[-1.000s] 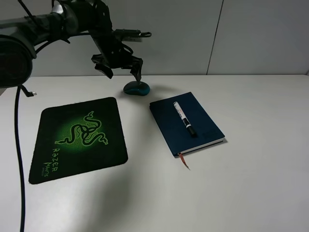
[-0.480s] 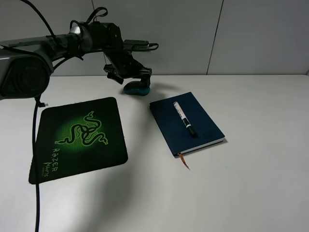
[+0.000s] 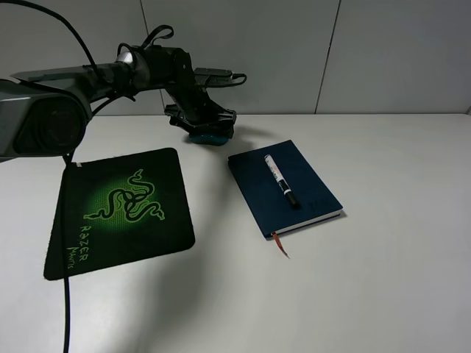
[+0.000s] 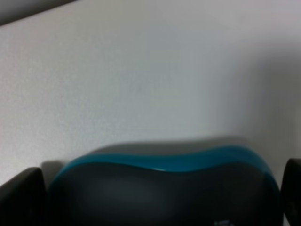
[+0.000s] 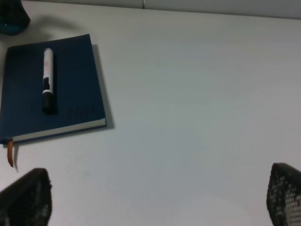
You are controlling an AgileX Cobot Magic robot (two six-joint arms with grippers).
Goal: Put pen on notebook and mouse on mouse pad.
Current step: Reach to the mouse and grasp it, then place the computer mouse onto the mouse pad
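Pen half is looking done: the pen (image 3: 281, 180) is lying flat on the notebook (image 3: 309, 193), running along the cover's long side with its black cap toward the ribbon end.

The mouse (image 3: 208, 137) is what's left. It's sitting on the bare white table (image 3: 368, 294) at the far side, just beyond the far right corner of the mouse pad (image 3: 121, 209) and not touching the pad. The left gripper (image 3: 207, 129) is sitting right down over it. In the left wrist view the mouse is filling the whole gap, with one of the fingers (image 4: 21, 197) hugging each end. So the jaws are standing apart and straddling it. Whether the pads are actually pressing on the sides yet, can't tell.

Nothing to line up then, since the mouse is lying dead between the jaws. The move looks like squeeze, lift, then carry toward the near left, where the pad is lying.

The right gripper (image 5: 155, 200) is hanging spread wide and holding nothing, over empty table off the notebook's side. It's well away from the mouse, so the left arm is clearly the one doing this.
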